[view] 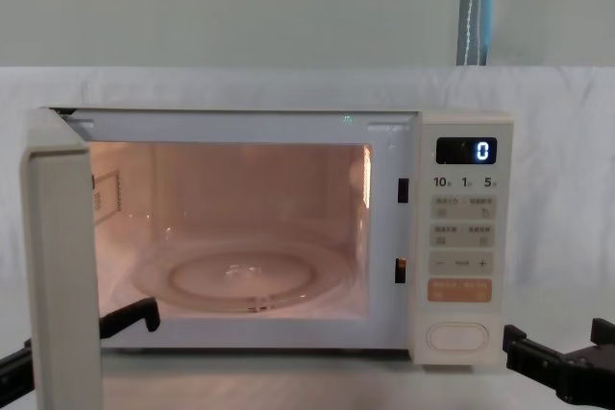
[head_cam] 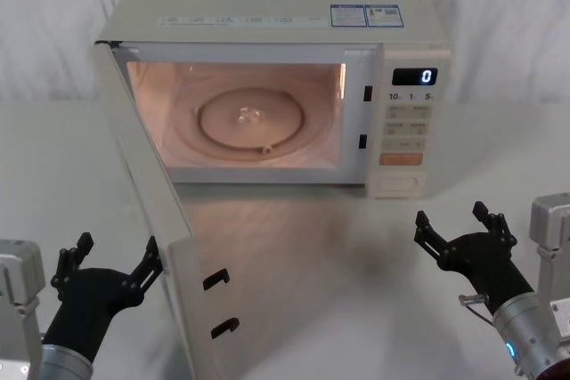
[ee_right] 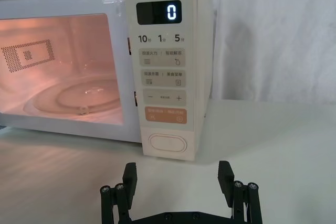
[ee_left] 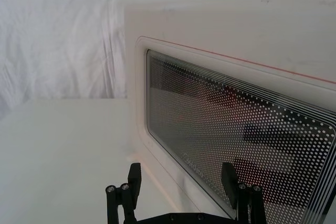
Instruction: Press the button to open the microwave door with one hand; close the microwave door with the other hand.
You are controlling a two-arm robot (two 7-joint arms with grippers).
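Note:
The cream microwave door (head_cam: 200, 327) stands swung wide open to the left, with its latch hooks facing right. My left gripper (head_cam: 118, 254) is open at the lower left, just outside the door's outer face; the left wrist view shows the gripper (ee_left: 181, 174) close to the door's dotted glass window (ee_left: 236, 124). The wide cream oval button (head_cam: 400, 182) sits at the bottom of the control panel. My right gripper (head_cam: 451, 220) is open on the right, in front of the panel and a short way back from the button (ee_right: 167, 144), touching nothing.
The microwave's cavity is lit, with a glass turntable (head_cam: 252, 120) inside. Above the button are an orange key (ee_right: 166, 116) and a display (ee_right: 159, 12) reading 0. A white cloth covers the table (head_cam: 356, 291) and the backdrop.

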